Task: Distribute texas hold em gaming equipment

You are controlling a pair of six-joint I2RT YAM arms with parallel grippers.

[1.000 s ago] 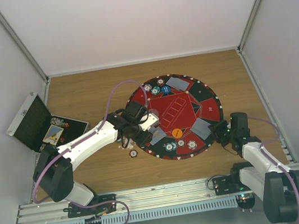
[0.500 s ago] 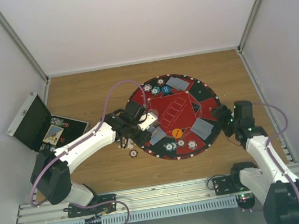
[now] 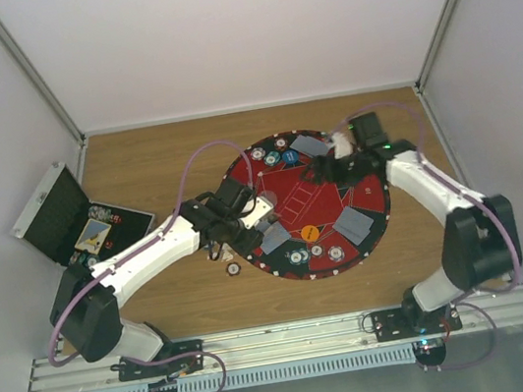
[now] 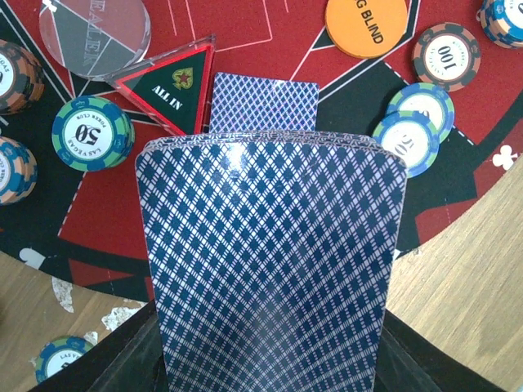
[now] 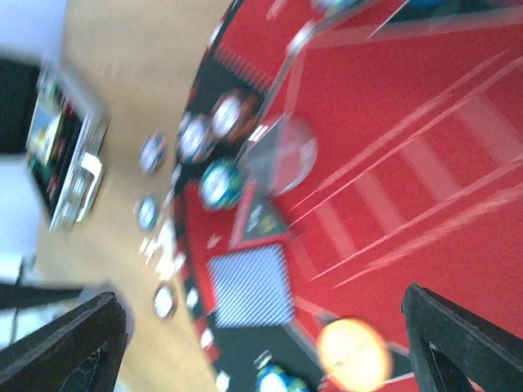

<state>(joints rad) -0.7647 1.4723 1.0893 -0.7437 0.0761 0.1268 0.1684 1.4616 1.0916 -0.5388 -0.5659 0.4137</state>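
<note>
**Dealing step (as judged).** The left pincer (image 3: 243, 221) pinches a loosely squared deck of cards (image 4: 270, 269), blue diamond-lattice backs up, over the left rim of the round mat (image 3: 313, 191). One dealt card (image 4: 264, 102) lies flat on the mat just beyond the deck, beside the "ALL IN" marker (image 4: 173, 88), with striped-edge chips (image 4: 91, 133) and an orange disc (image 4: 366, 24) near. The right pincer (image 5: 260, 327) hovers spread and empty over the mat's far right; the next move probably calls for it to lift only the top card and lay it at the near-left seat.
</note>
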